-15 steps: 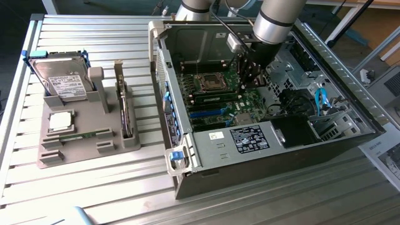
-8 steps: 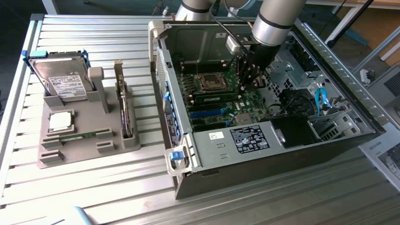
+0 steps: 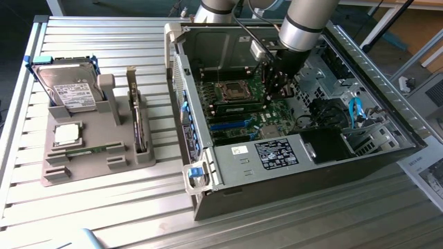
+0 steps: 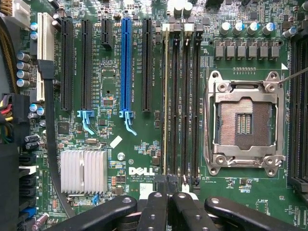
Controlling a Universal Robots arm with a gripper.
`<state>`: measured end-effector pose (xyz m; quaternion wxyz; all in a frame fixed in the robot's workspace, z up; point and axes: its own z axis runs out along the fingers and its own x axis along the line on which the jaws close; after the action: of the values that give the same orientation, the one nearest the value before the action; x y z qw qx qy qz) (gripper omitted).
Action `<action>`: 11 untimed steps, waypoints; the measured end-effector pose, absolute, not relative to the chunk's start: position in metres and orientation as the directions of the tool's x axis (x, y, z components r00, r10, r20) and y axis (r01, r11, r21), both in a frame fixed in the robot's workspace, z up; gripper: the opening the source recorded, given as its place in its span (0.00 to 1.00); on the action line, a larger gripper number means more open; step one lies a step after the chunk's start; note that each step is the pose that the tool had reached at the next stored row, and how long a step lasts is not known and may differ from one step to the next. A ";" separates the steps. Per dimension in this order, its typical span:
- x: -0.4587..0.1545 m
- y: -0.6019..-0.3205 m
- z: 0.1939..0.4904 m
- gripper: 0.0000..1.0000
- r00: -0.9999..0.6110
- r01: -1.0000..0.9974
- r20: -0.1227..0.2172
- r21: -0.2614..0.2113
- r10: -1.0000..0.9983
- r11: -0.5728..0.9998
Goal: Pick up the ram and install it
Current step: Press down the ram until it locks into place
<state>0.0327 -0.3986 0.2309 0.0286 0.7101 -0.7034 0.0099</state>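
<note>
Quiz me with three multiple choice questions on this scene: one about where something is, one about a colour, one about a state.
1. Where is the gripper?
A) over the grey fixture
B) inside the open computer case, above the motherboard
C) resting on the slatted table

2. What colour is the expansion slot standing between the black ones?
A) red
B) blue
C) yellow

3. What state is the processor socket in?
A) empty
B) holding a chip
C) covered by a cooler

Answers:
1 B, the case walls surround it and green board lies beneath.
2 B, it stands out bright blue in the wrist view.
3 A, bare contacts show inside its metal frame.
</note>
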 end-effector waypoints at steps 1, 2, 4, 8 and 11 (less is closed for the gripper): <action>0.033 -0.399 0.232 0.11 0.010 -1.000 0.054 0.027 -0.998 -0.009; 0.033 -0.399 0.236 0.11 0.010 -1.000 0.055 0.028 -0.998 -0.009; 0.033 -0.399 0.240 0.11 0.010 -1.000 0.056 0.029 -0.998 -0.009; 0.033 -0.399 0.244 0.11 0.010 -1.000 0.057 0.030 -0.998 -0.009; 0.031 -0.399 0.245 0.11 0.011 -1.000 0.057 0.030 -0.998 -0.009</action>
<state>0.0313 -0.3988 0.2445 0.0308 0.7102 -0.7033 0.0097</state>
